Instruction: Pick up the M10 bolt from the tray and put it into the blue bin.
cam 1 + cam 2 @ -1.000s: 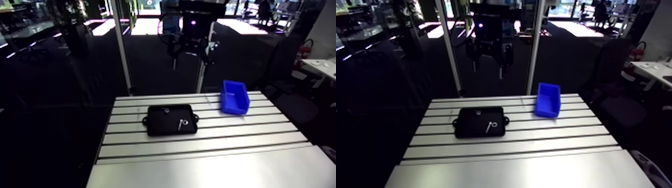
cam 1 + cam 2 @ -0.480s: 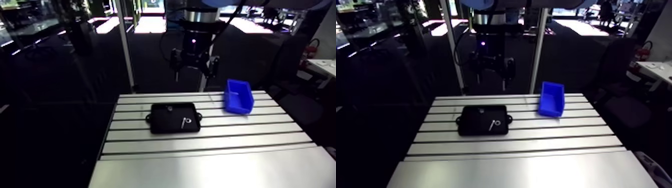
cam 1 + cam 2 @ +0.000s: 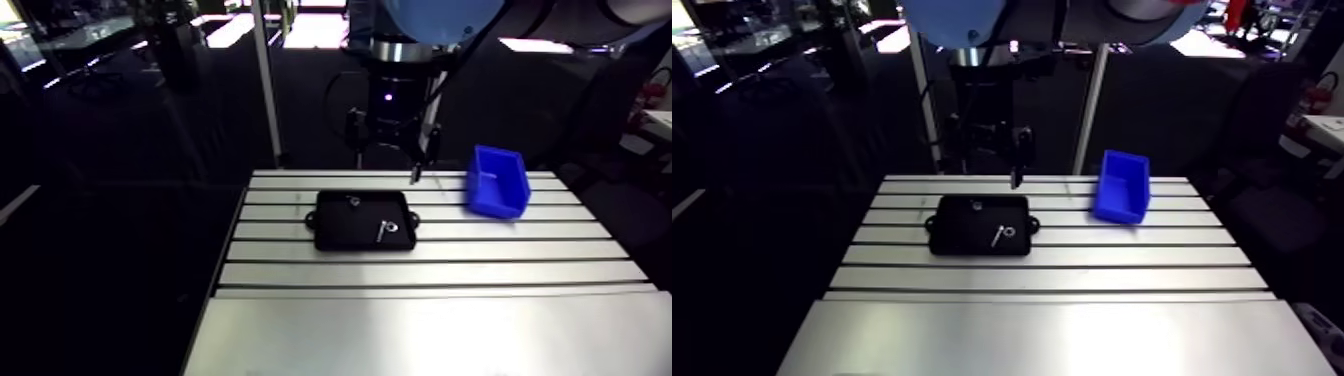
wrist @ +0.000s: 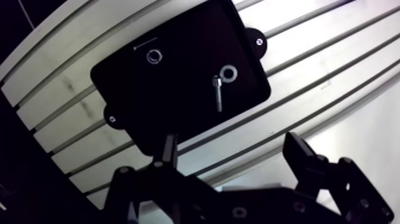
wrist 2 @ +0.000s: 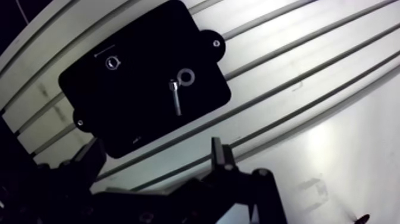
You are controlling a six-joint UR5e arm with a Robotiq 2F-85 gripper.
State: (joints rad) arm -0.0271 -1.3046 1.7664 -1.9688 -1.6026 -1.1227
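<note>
A black tray (image 3: pixel 345 232) lies on the slotted table, towards its far side. Inside it lies the M10 bolt (image 4: pixel 218 93), a short silver bolt near the tray's right part, also visible in the arm view as the bolt (image 3: pixel 381 230). The blue bin (image 3: pixel 497 182) stands to the right of the tray, near the table's far edge. My gripper (image 4: pixel 232 152) hangs high above the tray's near side, well clear of it. It is open with nothing between its fingers (image 4: pixel 168 150). In the wrist view the bolt lies ahead of the gripper.
A washer (image 4: pixel 228 73) lies right beside the bolt's head and a nut (image 4: pixel 155 56) sits near the middle of the tray's far edge. The aluminium table (image 3: pixel 420 320) stretches wide and bare in front of the tray, with its left edge dropping into the dark.
The camera has swung, so the whole scene has shifted. My gripper has come down but is still well above the table, over the tray's near side. Tray, bolt and bin have not moved.
</note>
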